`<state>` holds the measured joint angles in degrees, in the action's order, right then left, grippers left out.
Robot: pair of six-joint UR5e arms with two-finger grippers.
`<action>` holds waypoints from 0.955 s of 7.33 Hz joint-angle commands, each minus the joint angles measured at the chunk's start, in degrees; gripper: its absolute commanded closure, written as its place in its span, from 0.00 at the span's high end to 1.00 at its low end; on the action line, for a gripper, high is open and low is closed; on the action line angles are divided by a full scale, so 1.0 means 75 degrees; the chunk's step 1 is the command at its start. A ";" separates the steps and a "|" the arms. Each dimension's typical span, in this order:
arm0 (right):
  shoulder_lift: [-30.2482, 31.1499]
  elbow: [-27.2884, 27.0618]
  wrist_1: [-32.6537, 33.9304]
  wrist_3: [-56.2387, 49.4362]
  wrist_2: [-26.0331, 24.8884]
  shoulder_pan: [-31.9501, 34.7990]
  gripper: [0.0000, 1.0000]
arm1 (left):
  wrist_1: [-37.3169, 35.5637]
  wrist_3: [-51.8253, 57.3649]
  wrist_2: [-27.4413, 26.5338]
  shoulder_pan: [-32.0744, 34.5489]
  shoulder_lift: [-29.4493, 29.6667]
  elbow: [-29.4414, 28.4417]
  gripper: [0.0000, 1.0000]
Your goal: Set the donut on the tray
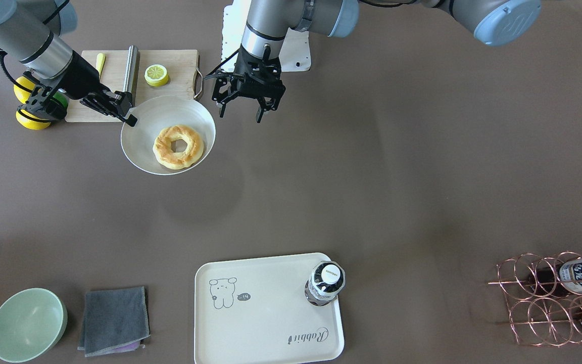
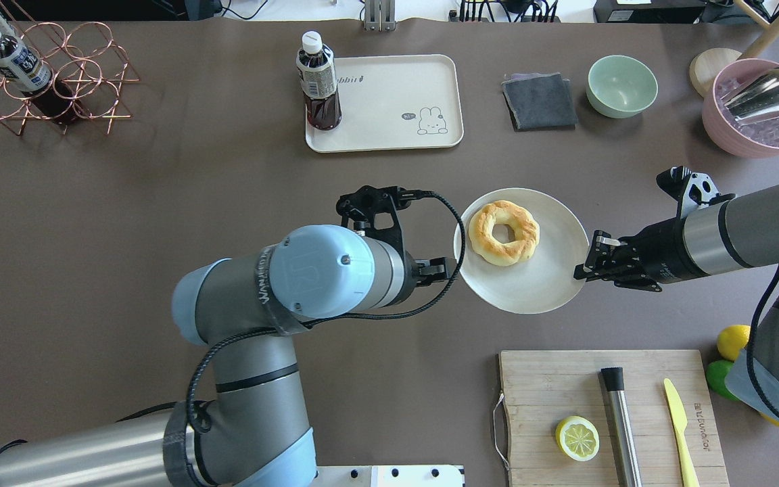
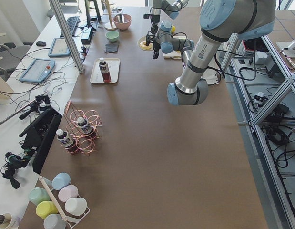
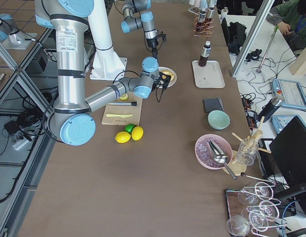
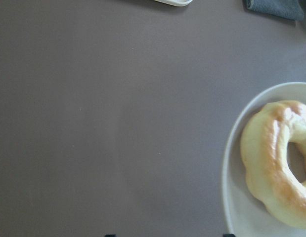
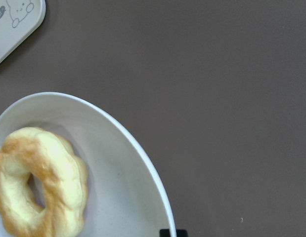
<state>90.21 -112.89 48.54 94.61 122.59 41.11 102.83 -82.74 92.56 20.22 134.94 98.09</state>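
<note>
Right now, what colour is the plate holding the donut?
Plain white plate, no pattern, under the golden donut. It shows best in the overhead view.

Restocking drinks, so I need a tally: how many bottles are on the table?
3 bottles. One stands on a corner of the tray; a second and a third sit in the wire rack at the table's end on the robot's left. None seems hidden.

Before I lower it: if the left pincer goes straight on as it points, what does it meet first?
Likely the bare table, just beside the plate; the left pincer hangs open next to its rim, and one fingertip might clip it. Depth is unclear.
</note>
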 commanded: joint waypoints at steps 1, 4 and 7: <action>-0.0144 0.0063 -0.0026 0.0847 -0.0079 0.0037 0.00 | 0.0000 0.0472 0.0850 0.0488 -0.1439 0.1366 0.97; -0.1299 0.1077 0.0067 0.2204 -0.0325 0.0447 0.00 | 0.0024 0.1549 0.2023 0.1507 -0.2882 0.2261 0.97; -0.3615 0.3405 0.0137 0.3424 -0.1365 0.0518 0.00 | 0.0082 0.2952 0.3067 0.2644 -0.3691 0.2250 0.97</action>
<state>73.75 -98.23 49.19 114.95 116.70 44.80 103.16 -66.83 111.91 35.49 111.10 114.91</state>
